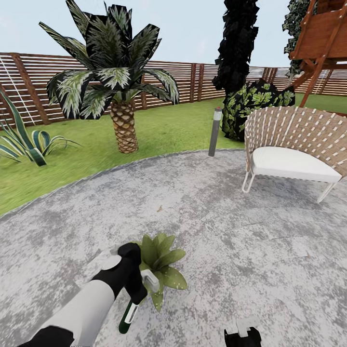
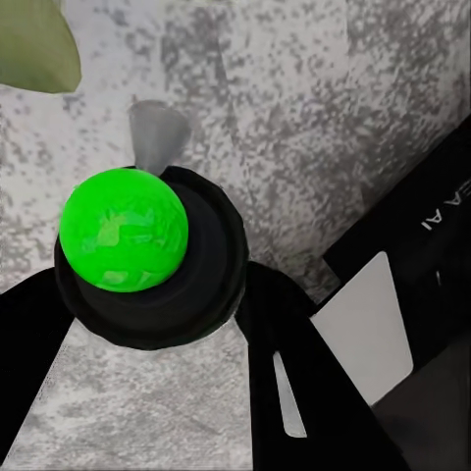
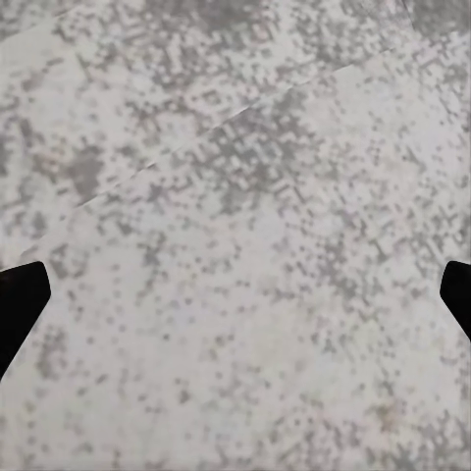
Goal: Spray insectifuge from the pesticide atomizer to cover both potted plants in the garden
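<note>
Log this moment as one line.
left gripper: shut on atomizer | potted plant: beside it | right gripper: open over patio

palm (image 1: pixel 115 91) with scaly brown trunk on the lawn (image 1: pixel 159 130), just past the paving edge. striped spiky plant (image 1: pixel 24 140) at far left on the grass. slatted brown fence (image 1: pixel 193 79) runs along the back. grey bollard lamp (image 1: pixel 215 131) with red-dotted cap upright at the paving rim. dark tall tree (image 1: pixel 237 43) and leafy bush (image 1: pixel 250 103) behind it. wicker chair (image 1: pixel 294 144) with white cushion on the paving, right side. wooden play structure (image 1: pixel 320 43) at top right.
</note>
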Controlling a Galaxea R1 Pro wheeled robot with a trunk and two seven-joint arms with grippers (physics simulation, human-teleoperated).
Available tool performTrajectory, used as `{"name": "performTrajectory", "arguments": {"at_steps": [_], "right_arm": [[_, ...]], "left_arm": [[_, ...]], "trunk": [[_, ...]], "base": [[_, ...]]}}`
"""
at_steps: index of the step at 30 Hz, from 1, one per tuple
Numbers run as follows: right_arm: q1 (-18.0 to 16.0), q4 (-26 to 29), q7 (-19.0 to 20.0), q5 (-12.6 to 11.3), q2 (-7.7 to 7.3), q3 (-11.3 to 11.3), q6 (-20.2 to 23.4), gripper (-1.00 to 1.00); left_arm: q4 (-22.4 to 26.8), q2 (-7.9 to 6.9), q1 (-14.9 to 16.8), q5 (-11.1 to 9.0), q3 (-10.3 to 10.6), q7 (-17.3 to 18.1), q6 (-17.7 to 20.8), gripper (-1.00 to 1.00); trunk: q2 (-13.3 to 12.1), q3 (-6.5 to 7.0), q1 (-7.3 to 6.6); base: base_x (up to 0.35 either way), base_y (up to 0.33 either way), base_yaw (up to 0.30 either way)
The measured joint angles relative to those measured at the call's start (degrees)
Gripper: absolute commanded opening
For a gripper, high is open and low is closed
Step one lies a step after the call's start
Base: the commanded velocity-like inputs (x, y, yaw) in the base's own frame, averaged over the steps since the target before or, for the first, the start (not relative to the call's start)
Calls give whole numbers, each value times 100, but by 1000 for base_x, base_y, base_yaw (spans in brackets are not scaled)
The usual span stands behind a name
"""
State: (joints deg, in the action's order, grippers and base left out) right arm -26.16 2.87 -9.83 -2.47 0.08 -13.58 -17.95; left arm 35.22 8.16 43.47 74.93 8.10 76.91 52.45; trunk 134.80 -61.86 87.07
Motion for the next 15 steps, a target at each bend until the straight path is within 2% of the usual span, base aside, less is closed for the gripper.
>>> {"name": "performTrajectory", "arguments": {"at_steps": [7,11,15], "right_arm": [[0,0,0,0,0,0,3,100],[0,0,1,-2,3,0,-1,100],[1,2,-1,-7,7,-1,-1,100]], "left_arm": [[1,41,66,61,15,-4,48,-100],[-11,0,43,334,37,-7,53,-100],[-15,-13,15,419,36,-8,54,-100]], "trunk": [[0,0,0],[0,0,0],[0,0,0]], "base": [[0,0,0],[0,0,-1],[0,0,-185]]}}
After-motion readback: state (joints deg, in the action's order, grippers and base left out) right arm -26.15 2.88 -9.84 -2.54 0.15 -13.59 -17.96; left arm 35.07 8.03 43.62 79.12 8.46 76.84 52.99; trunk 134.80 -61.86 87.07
